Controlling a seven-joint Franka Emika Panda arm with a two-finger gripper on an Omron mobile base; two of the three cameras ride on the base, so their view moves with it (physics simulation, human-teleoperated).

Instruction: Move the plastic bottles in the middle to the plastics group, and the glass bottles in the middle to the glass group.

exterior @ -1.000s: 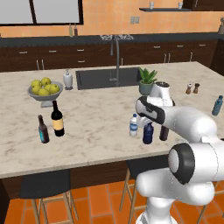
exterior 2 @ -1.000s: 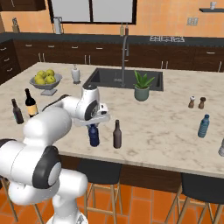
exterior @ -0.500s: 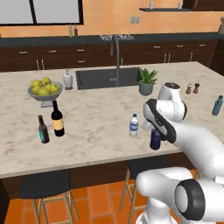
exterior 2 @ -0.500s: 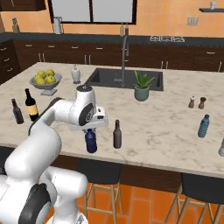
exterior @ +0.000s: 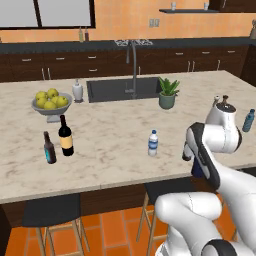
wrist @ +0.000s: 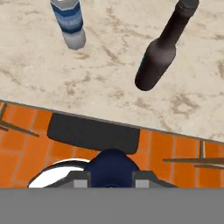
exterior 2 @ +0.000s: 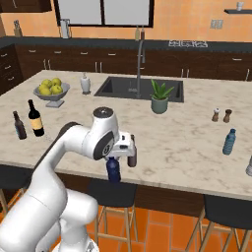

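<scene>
The navy blue plastic bottle [exterior 2: 113, 170] hangs clamped in the gripper [exterior 2: 118, 156], off the counter's [exterior 2: 187, 147] front edge above a stool [wrist: 94, 133]. The clear blue-labelled bottle [exterior: 153, 143] and the dark brown long-necked bottle [wrist: 162, 50] stand mid-counter, near that edge.

Arm bent low over counter edge; gripper [exterior 2: 113, 162] fingers clamped on navy bottle [exterior 2: 113, 171].

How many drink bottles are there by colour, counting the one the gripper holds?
Brown: 2, small labelled bottle and long-necked bottle
Black: 1, wine bottle
Navy: 1, navy bottle, held
Clear: 2, blue-labelled bottle and one partly in view at far right
Teal-blue: 1, teal-blue bottle
Total: 7
</scene>
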